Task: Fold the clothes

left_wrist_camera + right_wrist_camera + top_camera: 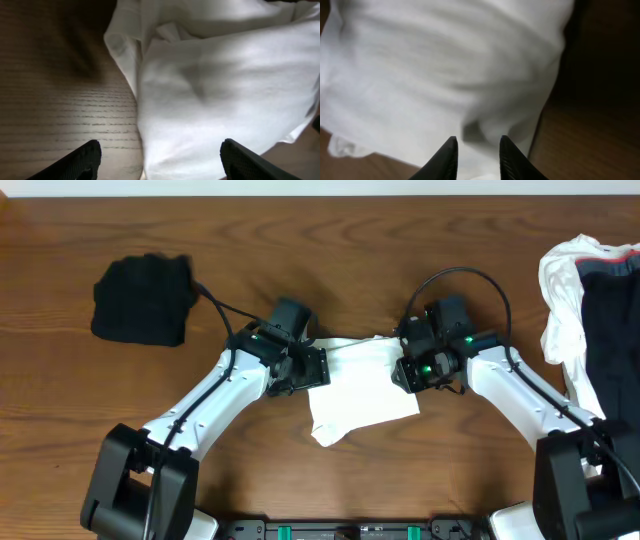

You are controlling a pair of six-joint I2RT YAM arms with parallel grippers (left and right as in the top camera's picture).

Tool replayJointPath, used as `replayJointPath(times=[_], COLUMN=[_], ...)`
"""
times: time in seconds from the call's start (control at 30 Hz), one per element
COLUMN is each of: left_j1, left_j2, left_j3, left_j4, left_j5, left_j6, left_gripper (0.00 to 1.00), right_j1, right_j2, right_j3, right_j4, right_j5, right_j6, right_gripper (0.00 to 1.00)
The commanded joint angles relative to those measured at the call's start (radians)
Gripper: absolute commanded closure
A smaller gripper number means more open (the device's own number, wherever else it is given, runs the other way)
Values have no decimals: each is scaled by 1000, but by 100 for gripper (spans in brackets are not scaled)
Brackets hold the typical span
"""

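A white garment [365, 395] lies folded into a rough rectangle at the middle of the table [300, 240], between the two arms. Its far edge shows between the two grippers in the overhead view, and a loose corner sticks out at its near left.

The left gripper [305, 370] sits at the garment's left edge. In the left wrist view, the left gripper [160, 167] has its fingers [80, 162] spread wide, one over bare wood and the other over cloth, with only their tips in frame. The rumpled fabric [225, 85] fills the right side of that view and runs off the top and right.

The right gripper [408, 370] is at the garment's right edge. In its own view, the right gripper [479, 157] has its fingers [445, 160] only slightly parted. White cloth [445, 65] shows in the narrow gap, and it may be nipped or merely underneath; I cannot tell which. That picture is soft and blurred.

A black garment [143, 300] lies bundled at the far left, well apart from the arms. At the right edge is a pile [565, 290] of white and dark fabric, cut off by the frame, so its pieces are hard to separate.
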Motion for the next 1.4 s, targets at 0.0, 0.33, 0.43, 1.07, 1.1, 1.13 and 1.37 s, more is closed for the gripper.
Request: replayJointPath(times=[0.0,0.33,0.43,1.07,1.1,1.13,1.37], left_j1=[0,0,0,-22,-22,-22,-22], left_j2=[5,52,90,169,169,169,169], left_j3=[-9,-20,-21,-21,-21,-21,-21], left_j4=[0,5,9,54,55,58,61], left_j5=[26,14,14,75,75,75,125], left_j6=[18,18,18,0,0,0,34], left_gripper=[22,21,21,18,17,17,15], right_j1=[16,74,74,93,98,103,134], right_j2=[-47,-61,-58,116,126,134,163], right_j3=[51,55,53,50,50,50,50], right_j4=[-20,26,35,74,77,79,105], right_j5=[-56,-69,-41,-29,-29,-29,-29], right_j6=[-12,-11,-11,-38,-38,-38,-37], right_gripper=[76,82,86,97,97,97,98])
